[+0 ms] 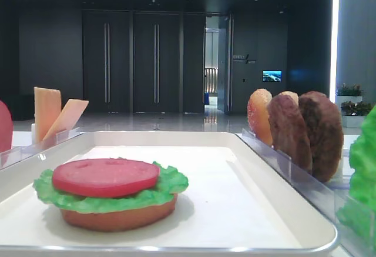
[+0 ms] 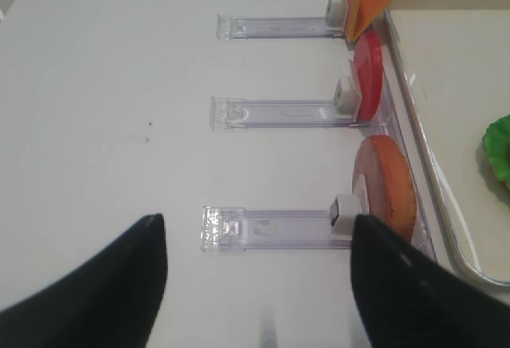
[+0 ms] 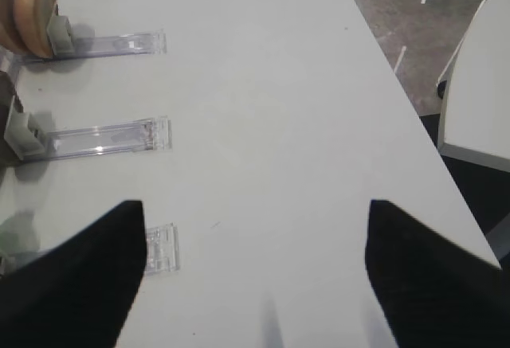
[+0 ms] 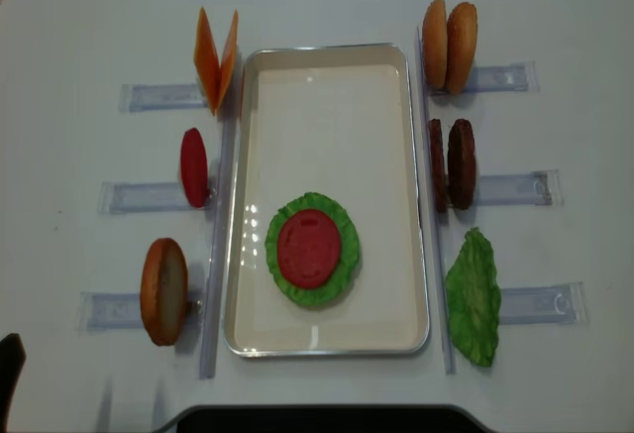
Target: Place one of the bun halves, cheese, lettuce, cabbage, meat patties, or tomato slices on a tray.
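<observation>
On the white tray (image 4: 327, 56) lies a stack: a flat bun half (image 1: 117, 217), lettuce (image 4: 342, 270), then a tomato slice (image 4: 309, 248) on top. Left of the tray, cheese (image 4: 216, 56), another tomato slice (image 2: 368, 73) and a bun half (image 2: 384, 185) stand in clear holders. On the right stand two bun halves (image 4: 448, 32), two meat patties (image 4: 451, 163) and a lettuce leaf (image 4: 474, 296). Cabbage is out of view. My left gripper (image 2: 256, 224) is open above the near-left holder, empty. My right gripper (image 3: 256, 205) is open over bare table.
Clear plastic holders (image 2: 275, 228) stick out sideways from both long sides of the tray. The white table's right edge (image 3: 414, 117) drops to a dark floor, where another white table (image 3: 478, 85) stands.
</observation>
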`<state>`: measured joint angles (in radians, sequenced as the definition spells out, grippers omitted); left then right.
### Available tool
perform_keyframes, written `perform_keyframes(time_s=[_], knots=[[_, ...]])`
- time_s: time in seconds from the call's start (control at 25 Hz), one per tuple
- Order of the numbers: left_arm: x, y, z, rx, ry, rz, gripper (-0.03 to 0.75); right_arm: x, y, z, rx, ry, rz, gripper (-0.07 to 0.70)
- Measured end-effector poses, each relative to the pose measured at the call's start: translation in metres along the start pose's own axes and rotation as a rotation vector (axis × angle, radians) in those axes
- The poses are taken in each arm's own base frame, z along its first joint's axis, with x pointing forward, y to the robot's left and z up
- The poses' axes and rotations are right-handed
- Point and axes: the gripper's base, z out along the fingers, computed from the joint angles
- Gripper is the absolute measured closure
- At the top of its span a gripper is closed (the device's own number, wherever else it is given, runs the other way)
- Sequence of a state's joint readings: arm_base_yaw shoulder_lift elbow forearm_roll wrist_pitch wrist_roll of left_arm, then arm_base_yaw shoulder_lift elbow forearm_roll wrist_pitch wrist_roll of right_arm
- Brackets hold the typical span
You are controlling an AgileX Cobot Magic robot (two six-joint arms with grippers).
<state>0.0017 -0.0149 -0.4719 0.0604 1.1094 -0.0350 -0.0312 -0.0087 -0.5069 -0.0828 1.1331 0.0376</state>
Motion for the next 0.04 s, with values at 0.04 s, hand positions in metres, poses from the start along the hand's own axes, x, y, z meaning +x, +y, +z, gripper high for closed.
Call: perform_keyframes(time_s=[0.04], knots=[[0.0, 0.0, 0.0, 0.0, 0.0, 0.0, 0.171, 0.0, 0.0, 0.0, 0.0, 0.0, 0.0, 0.093]])
